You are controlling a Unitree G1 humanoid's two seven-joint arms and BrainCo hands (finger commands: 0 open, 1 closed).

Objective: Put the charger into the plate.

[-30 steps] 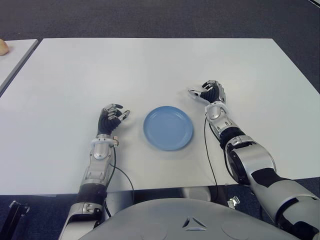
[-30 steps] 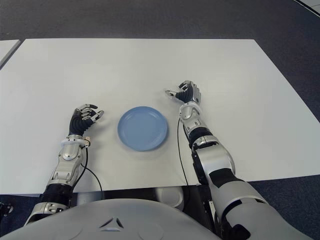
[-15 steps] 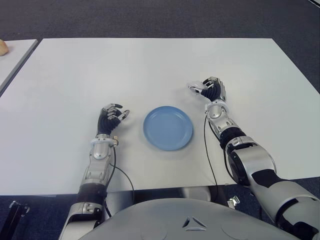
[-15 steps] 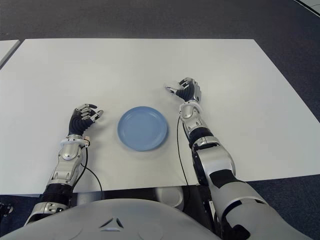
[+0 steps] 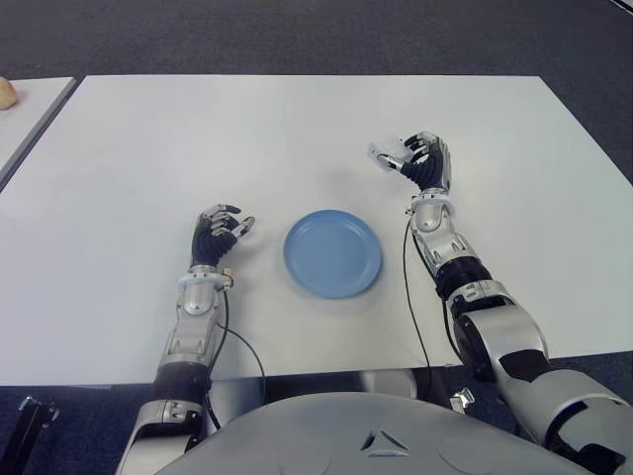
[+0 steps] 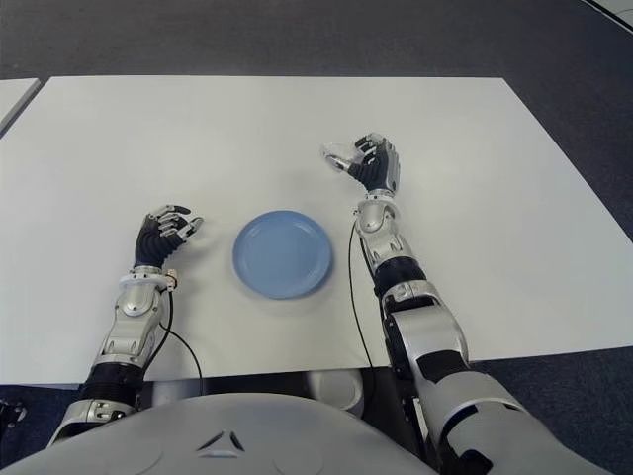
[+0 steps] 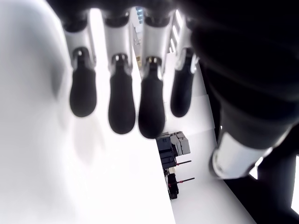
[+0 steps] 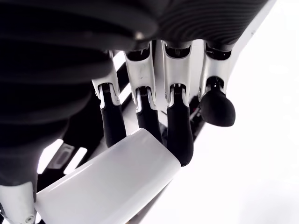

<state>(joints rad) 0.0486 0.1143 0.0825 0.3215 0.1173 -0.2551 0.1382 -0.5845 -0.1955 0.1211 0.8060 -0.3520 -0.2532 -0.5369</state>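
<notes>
A round blue plate (image 5: 332, 252) lies on the white table (image 5: 247, 139) between my two hands. To the right of the plate and farther back, my right hand (image 5: 413, 164) is raised above the table with its fingers curled around a white charger (image 5: 384, 157). The right wrist view shows that white block (image 8: 112, 179) pinned under the dark fingertips (image 8: 180, 135). My left hand (image 5: 220, 234) shows left of the plate with its fingers relaxed and holding nothing.
A second white table (image 5: 25, 119) adjoins at the far left, with a small pale object (image 5: 5, 94) on it. Dark carpet (image 5: 316, 35) lies beyond the far edge. A black cable (image 5: 407, 287) runs along my right forearm.
My right hand has lifted and moved a little away from me with the charger in its grasp. The left hand and the plate have stayed put.
</notes>
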